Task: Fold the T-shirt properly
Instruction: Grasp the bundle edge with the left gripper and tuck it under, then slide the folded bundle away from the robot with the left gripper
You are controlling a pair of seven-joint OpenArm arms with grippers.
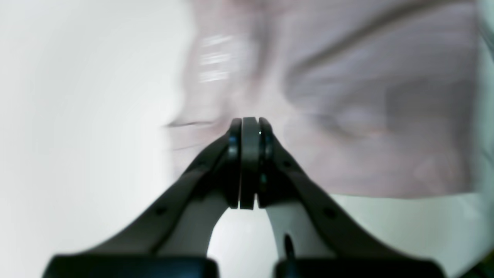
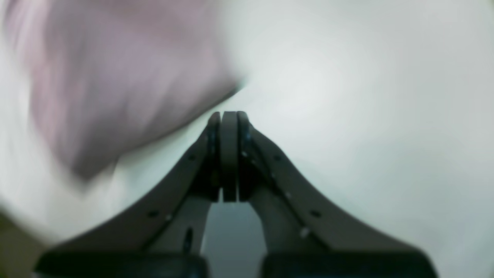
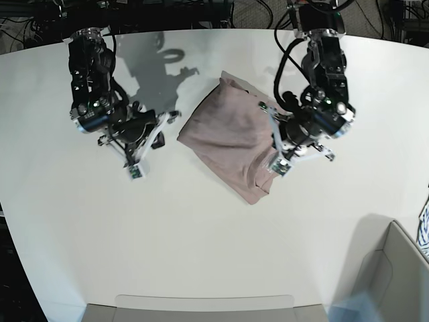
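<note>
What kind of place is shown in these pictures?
Probably a robotics lab: two black robot arms stand over a large white table, a dusty-pink cloth T-shirt lies on it, and tangled black cables run behind.

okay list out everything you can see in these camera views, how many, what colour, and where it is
T-shirt: one, dusty pink, folded and wrinkled, centre of the table.
Table: one, white, fills the base view.
Grey bin: one, lower right corner.
Patterned cloth: one, blue and white, at the right edge.
Cables: several, black, beyond the far edge.
Left gripper: one, black, shut, over the T-shirt's right side.
Right gripper: one, black, shut, over bare table left of the T-shirt.
</note>
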